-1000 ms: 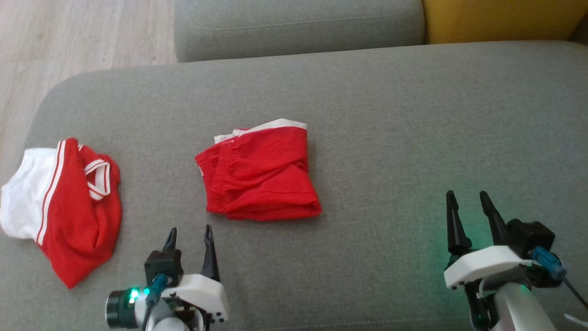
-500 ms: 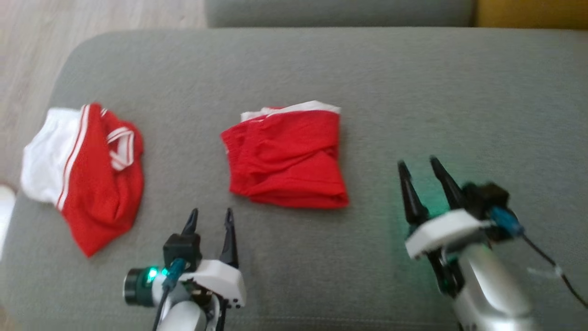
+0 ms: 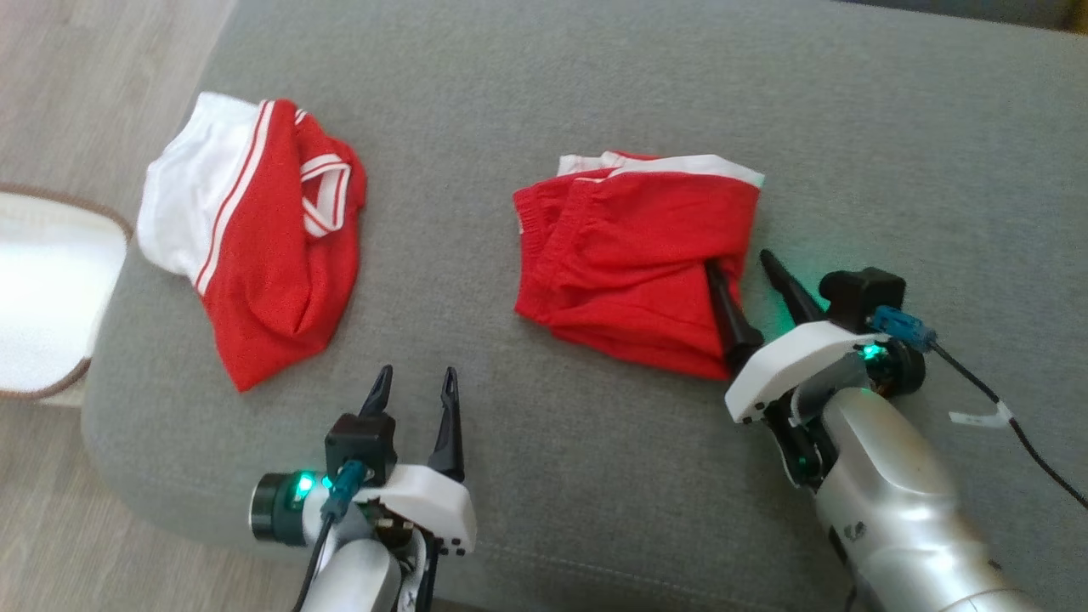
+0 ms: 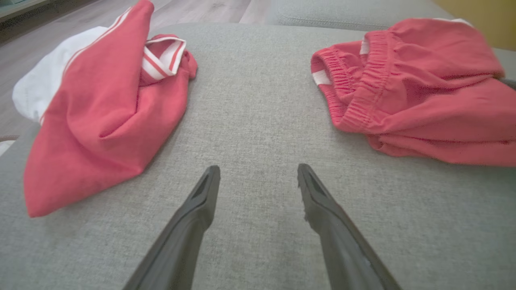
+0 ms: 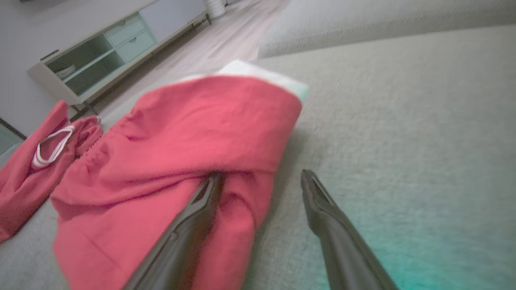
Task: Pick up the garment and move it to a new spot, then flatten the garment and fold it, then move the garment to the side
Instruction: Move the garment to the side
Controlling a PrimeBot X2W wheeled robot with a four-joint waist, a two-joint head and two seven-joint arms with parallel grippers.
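Folded red shorts with a white edge lie in the middle of the grey sofa seat. My right gripper is open at their right edge, one finger lying over the red cloth and the other on the seat beside it; the shorts spread to the left in the right wrist view. My left gripper is open above bare cushion, between the shorts and a second garment, and holds nothing.
A red and white shirt lies crumpled at the seat's left end, also to the left in the left wrist view. A white basket with a brown rim stands on the wooden floor left of the sofa. A cabinet stands far back.
The head camera has tilted down and shifted, so the whole scene slid. My right gripper has moved forward and left to the shorts' right edge. The left gripper stays open near the front.
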